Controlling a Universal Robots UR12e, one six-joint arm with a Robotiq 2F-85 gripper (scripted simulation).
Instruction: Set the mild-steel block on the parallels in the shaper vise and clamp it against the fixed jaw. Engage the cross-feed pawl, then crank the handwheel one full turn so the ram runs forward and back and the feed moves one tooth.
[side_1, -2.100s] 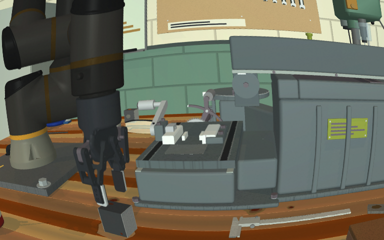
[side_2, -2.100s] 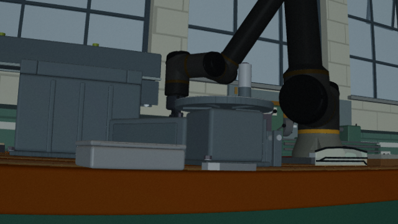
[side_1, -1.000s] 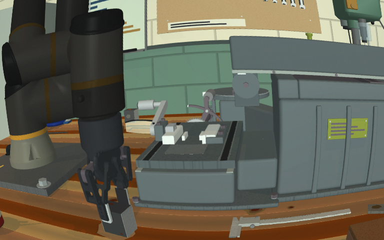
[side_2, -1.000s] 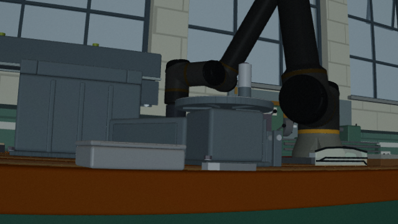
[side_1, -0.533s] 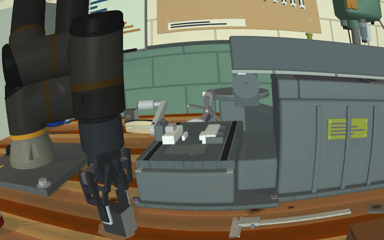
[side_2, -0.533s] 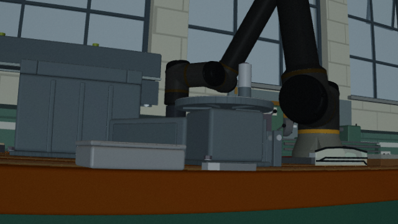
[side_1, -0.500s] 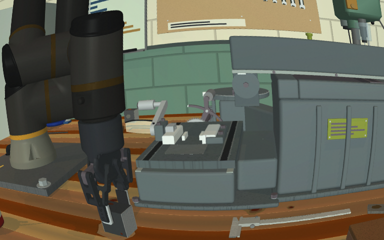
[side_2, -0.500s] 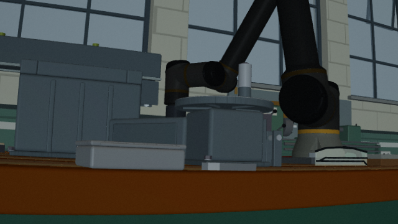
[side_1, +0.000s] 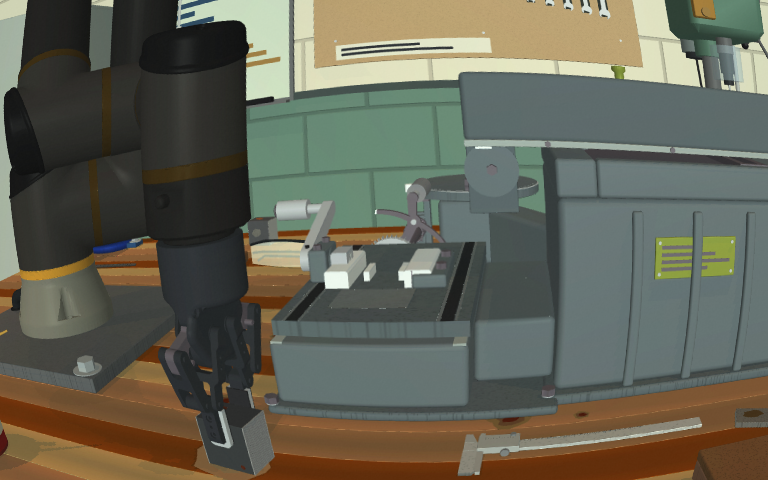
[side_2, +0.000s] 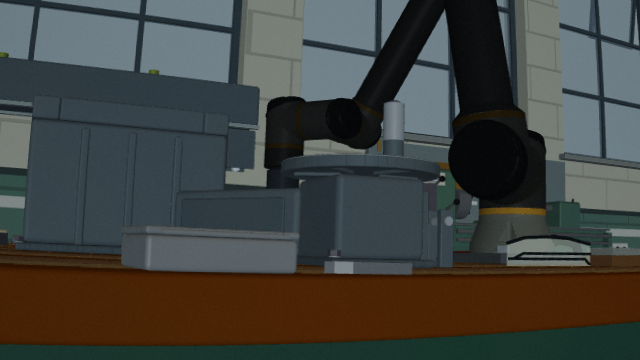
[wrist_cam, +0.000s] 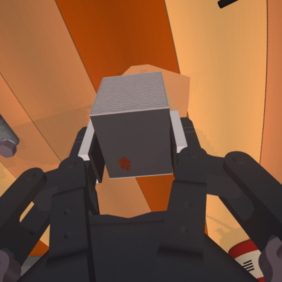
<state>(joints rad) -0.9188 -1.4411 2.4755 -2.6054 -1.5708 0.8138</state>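
My gripper (wrist_cam: 132, 143) is closed around the mild-steel block (wrist_cam: 132, 126), a grey rectangular piece with a small rust spot, which rests on the wooden bench (side_1: 238, 441) at the front left of the shaper. The vise (side_1: 376, 269) sits on the shaper table behind and to the right, its pale jaws apart with the parallels between them. The vise crank handle (side_1: 308, 221) sticks up at its left. The feed ratchet and pawl (side_1: 405, 223) lie behind the table. The handwheel (side_2: 360, 167) with its upright grip (side_2: 393, 127) is at the shaper's far side.
A grey lidded tray (side_2: 210, 249) sits on the bench's far side. A caliper (side_1: 566, 441) lies on the bench in front of the shaper body (side_1: 651, 271). The arm's base (side_1: 56, 294) stands at the left, and a red-and-white can (wrist_cam: 247, 259) is near the gripper.
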